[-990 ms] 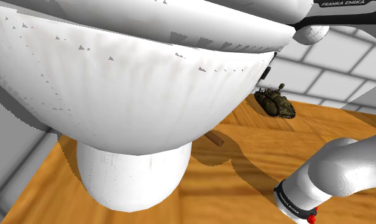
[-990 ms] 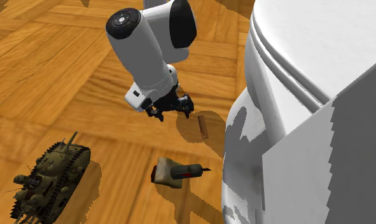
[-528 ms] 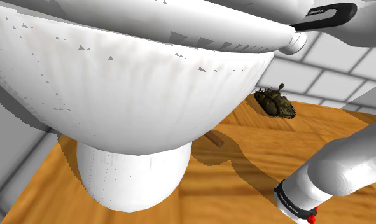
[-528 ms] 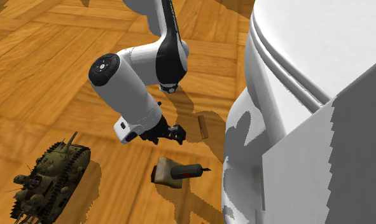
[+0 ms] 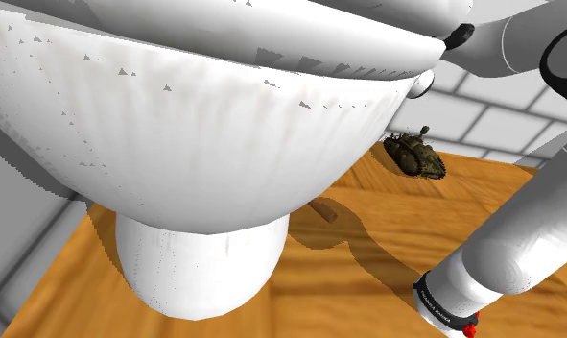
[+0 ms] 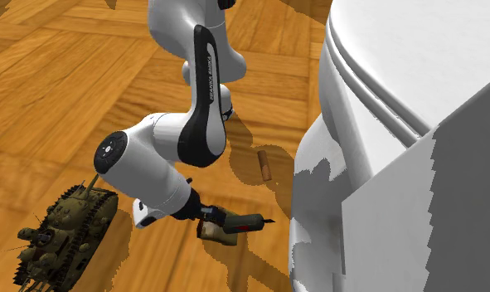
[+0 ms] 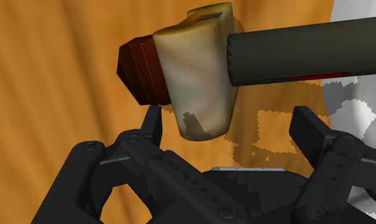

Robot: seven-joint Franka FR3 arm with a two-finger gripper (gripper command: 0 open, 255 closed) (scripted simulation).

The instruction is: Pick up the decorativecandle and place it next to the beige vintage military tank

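The candle (image 6: 235, 224) lies on its side on the wooden floor: a beige block with a dark red end and a dark grey cylinder sticking out. In the wrist view the candle (image 7: 199, 83) sits just ahead of my gripper (image 7: 231, 122), whose black fingers stand apart on either side of the beige block without touching it. From the second exterior view my gripper (image 6: 205, 217) hangs low over the candle's beige end. The olive-beige tank (image 6: 65, 228) stands a short way off on the second exterior view's left, and the tank (image 5: 413, 154) shows beyond the toilet bowl.
A big white toilet (image 6: 384, 99) rises on the second exterior view's right, close to the candle; the toilet (image 5: 224, 144) blocks much of the shoulder view. A small brown cylinder (image 6: 264, 164) lies by its base. Grey tiled wall stands behind the tank.
The arm has swung from above the small brown cylinder down and toward the tank side, bringing the open gripper low over the candle. Nothing on the floor has moved.
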